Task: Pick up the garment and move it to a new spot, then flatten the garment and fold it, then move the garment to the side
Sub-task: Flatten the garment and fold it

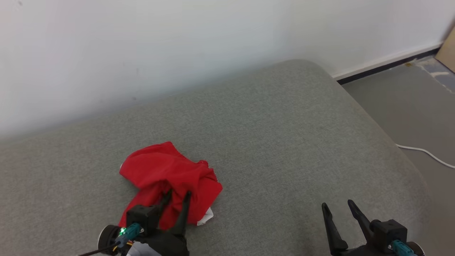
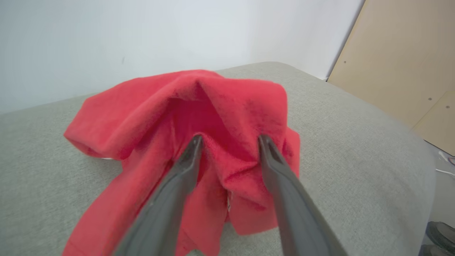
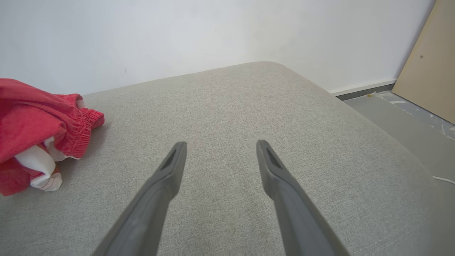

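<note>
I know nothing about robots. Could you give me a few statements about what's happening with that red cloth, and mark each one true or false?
1. The garment is red. True.
2. It lies flat and neatly folded. False: it is crumpled in a heap on the grey cushion.
3. The left gripper has a ridge of the cloth between its parted jaws. True.
4. The right gripper holds the garment. False: it is open over bare cushion, apart from the garment.
5. A white cable lies on the floor. True.
</note>
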